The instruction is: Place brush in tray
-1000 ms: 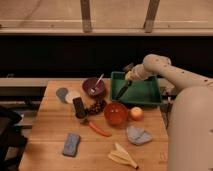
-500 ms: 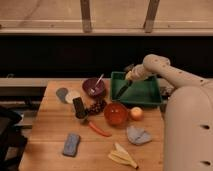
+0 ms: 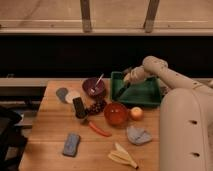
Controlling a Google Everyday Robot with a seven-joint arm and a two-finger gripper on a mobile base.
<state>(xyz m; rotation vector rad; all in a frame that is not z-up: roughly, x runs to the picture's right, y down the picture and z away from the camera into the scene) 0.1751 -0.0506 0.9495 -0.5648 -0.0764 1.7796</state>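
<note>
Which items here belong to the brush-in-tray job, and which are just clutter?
Job: brush, below the gripper in the green tray.
Clutter: purple bowl, orange bowl, black block, carrot, banana, blue sponge, grey cloth.

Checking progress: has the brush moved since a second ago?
No, not noticeably: the brush, below the gripper, still slants across the left end of the tray.

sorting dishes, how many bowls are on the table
2: a purple bowl just left of the green tray, and an orange bowl in front of that tray. The gripper is over the tray's left end. No others seem hidden.
</note>
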